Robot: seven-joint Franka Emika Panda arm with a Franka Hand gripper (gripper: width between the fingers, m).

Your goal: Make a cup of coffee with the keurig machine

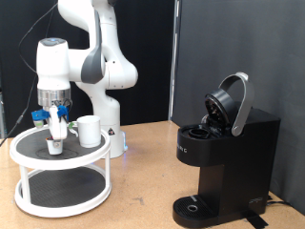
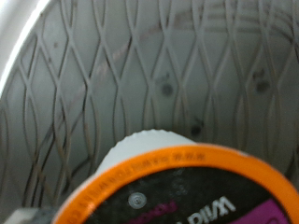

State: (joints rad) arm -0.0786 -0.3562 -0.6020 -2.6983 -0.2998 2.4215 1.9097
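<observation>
The white cup (image 1: 89, 130) stands on the top tier of a round white stand (image 1: 29, 153) at the exterior view's left. The black keurig machine (image 1: 224, 157) stands at the right with its rounded lid (image 1: 232, 100) hinged up and open. My gripper (image 1: 56, 134) points straight down over the stand, just left of the cup, with its fingertips at a small pod (image 1: 55, 146) on the tier. The wrist view shows this pod (image 2: 187, 187) very close, with an orange rim and a dark top. It rests on the black patterned mat (image 2: 140, 75). A fingertip shows in the wrist view's bottom left corner.
The stand has a lower tier (image 1: 59, 196) with a white rim. The arm's white base (image 1: 107, 124) stands right behind the stand. A dark panel (image 1: 238, 48) forms the backdrop behind the machine. Wooden tabletop (image 1: 143, 176) lies between stand and machine.
</observation>
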